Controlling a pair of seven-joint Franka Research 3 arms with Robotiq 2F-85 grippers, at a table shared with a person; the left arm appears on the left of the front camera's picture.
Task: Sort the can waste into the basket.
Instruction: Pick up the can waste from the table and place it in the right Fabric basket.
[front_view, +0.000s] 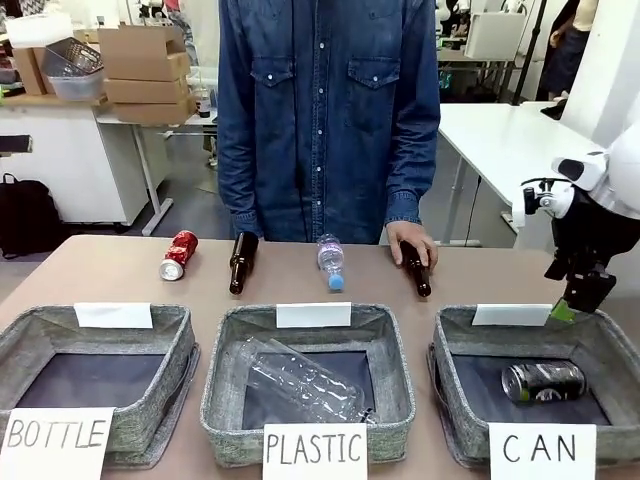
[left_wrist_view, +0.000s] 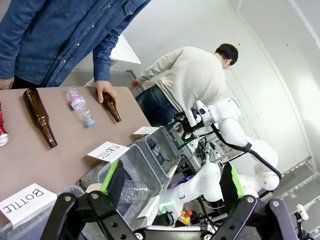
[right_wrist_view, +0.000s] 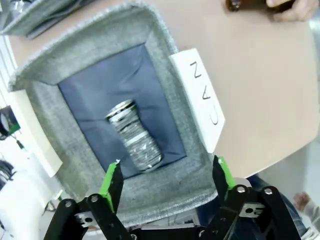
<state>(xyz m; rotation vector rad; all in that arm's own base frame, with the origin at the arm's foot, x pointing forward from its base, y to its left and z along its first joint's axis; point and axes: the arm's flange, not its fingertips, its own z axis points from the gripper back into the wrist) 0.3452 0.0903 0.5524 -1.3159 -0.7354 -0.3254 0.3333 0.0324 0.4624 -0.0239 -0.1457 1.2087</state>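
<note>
A dark black-and-silver can (front_view: 543, 381) lies on its side on the dark bottom of the grey basket (front_view: 455, 335) signed "CAN" at the right. My right gripper (front_view: 578, 300) hangs over that basket's far right rim. In the right wrist view the right gripper (right_wrist_view: 167, 179) is open and holds nothing, with the dark can (right_wrist_view: 135, 137) lying free below it in the basket (right_wrist_view: 165, 40). A shiny red can (front_view: 178, 255) lies on the table at the far left, near the person. My left gripper (left_wrist_view: 172, 182) is open and empty, up above the baskets.
Two brown glass bottles (front_view: 241, 262) (front_view: 417, 272) and a small clear plastic bottle (front_view: 330, 260) lie along the table's far side. The person's hand (front_view: 410, 240) rests on the right brown bottle. The "PLASTIC" basket (front_view: 225, 340) holds a clear bottle. The "BOTTLE" basket (front_view: 30, 330) sits at the left.
</note>
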